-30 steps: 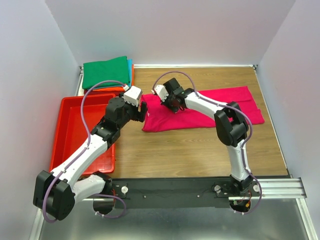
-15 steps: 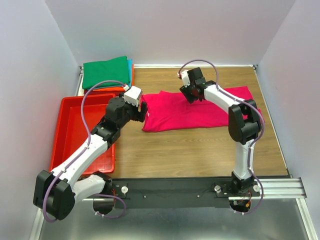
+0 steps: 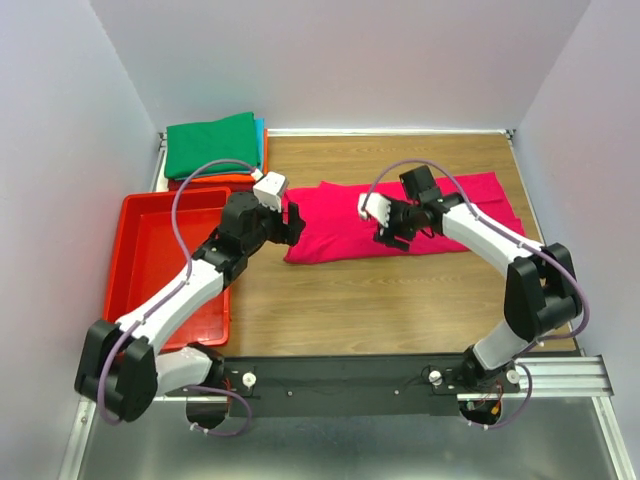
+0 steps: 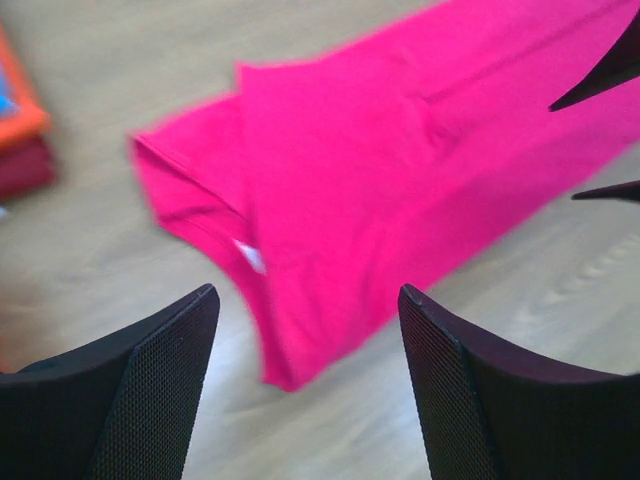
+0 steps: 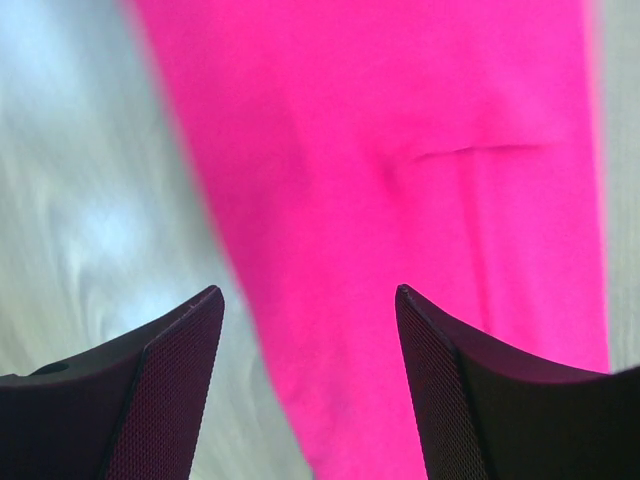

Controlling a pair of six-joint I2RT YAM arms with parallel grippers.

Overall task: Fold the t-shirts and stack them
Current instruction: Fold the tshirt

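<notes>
Top external view: we are hovering the left gripper [image 3: 296, 222], open, at the left end of the soft magenta-pink cotton t-shirt [image 3: 420, 212] lying folded on the wooden worktop [image 3: 400, 300], and the right gripper [image 3: 388, 232], also open, mid-cloth. Pinching one layer only, we would risk undoing the fold.

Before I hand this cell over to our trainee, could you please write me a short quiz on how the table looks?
1. True or false: the right hand is shut on the pink t-shirt.
2. Which colour tops the folded stack in the far left corner? A orange, B green, C dark red.
3. Fill in: the open left hand hovers at the pink t-shirt's ___ end, the one nearer the red tray.
Key: 1 false, it is open; 2 B; 3 left.
</notes>
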